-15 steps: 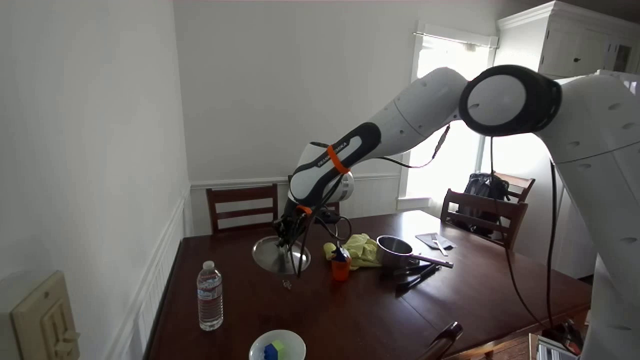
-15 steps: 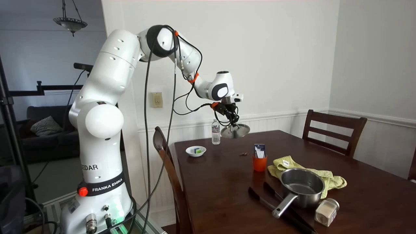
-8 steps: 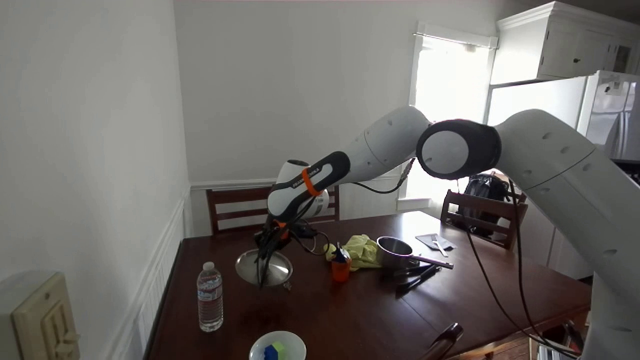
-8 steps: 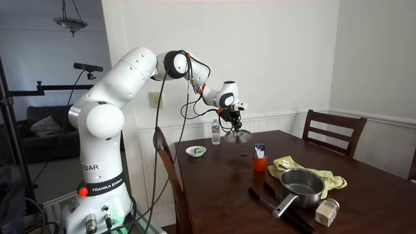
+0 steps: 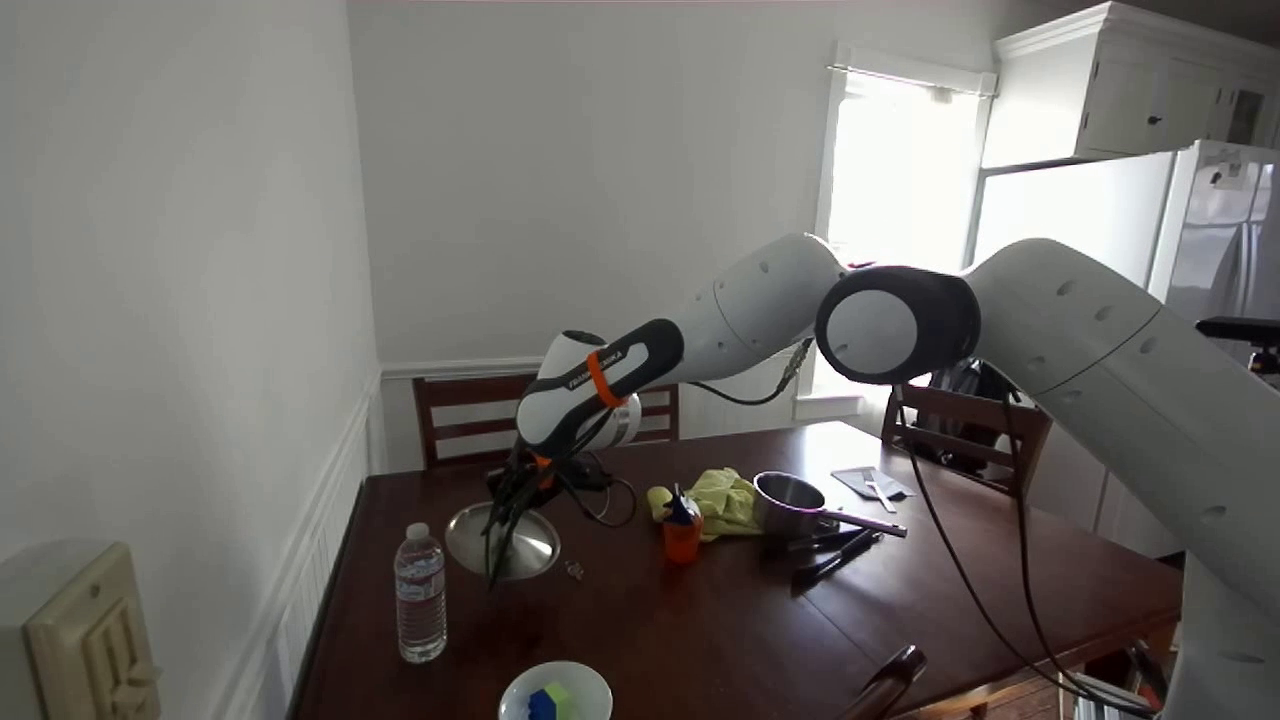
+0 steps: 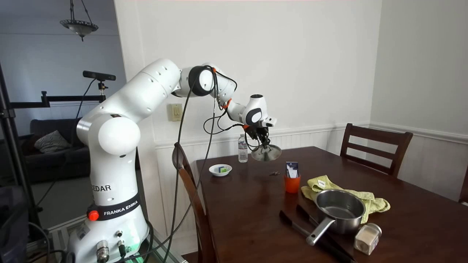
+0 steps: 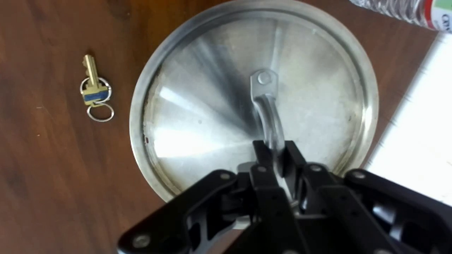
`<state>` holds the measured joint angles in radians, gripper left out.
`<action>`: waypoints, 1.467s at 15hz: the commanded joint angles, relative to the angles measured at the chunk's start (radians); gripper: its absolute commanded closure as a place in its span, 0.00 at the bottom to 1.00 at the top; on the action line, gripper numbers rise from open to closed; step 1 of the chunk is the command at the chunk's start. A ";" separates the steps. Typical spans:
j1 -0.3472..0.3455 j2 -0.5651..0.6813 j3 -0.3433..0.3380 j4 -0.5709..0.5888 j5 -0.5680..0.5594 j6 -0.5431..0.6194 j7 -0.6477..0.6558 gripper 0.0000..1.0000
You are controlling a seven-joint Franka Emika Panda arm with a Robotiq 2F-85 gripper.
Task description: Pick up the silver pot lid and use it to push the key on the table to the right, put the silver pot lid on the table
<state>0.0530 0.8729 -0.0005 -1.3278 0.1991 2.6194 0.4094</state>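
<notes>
Jaws of gripper (image 7: 278, 155) clamp handle (image 7: 271, 120) of silver pot lid (image 7: 229, 116) | wrist view, L-R: key (image 7: 93, 77) lies on table (image 7: 53, 169) | lid fills middle, apart from key, table contact unclear | water bottle (image 7: 406, 10) shows upper right, partly cut off

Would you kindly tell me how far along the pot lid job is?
Done: the gripper holds the silver pot lid by its handle. In hand: the push, perhaps only lined up, as the wrist view shows table between lid and key. Left: moving the key right, then setting down the gripped lid.
</notes>
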 commanded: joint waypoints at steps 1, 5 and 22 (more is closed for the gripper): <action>-0.004 0.076 0.021 0.082 0.048 0.022 0.016 0.96; 0.042 0.137 -0.065 0.154 0.009 0.000 0.111 0.96; -0.001 0.221 -0.187 0.261 -0.043 -0.254 0.256 0.96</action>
<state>0.0663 1.0760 -0.1541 -1.0801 0.2003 2.3856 0.6111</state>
